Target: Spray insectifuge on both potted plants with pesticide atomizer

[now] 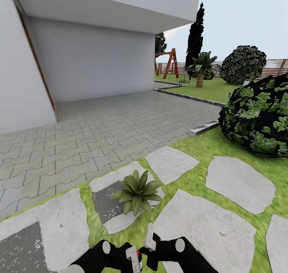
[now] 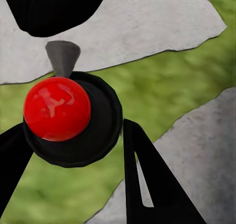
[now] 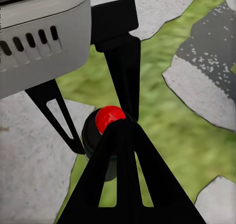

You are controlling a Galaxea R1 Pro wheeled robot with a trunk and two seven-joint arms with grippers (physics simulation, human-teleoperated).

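A potted plant (image 1: 137,191), a low rosette of pointed green leaves, sits on a grey stepping stone just ahead of my grippers. My left gripper (image 1: 135,261) is shut on the pesticide atomizer (image 2: 59,108), which here shows a red knob, a round black body and a grey nozzle. A black finger presses on each side of that body. The atomizer's red top (image 1: 139,252) peeks out between the two grippers. My right gripper (image 3: 120,125) is shut, with its tip right beside the red knob (image 3: 109,118). In the head view, the right gripper (image 1: 150,237) sits just in front of the plant.
Grey stepping stones (image 1: 240,183) lie in the green lawn, with dark speckled patches (image 1: 103,204) on the stone by the plant. A round ivy-like shrub (image 1: 256,121) stands at the right. A paved drive (image 1: 100,125), the house wall and a curb (image 1: 204,127) lie ahead.
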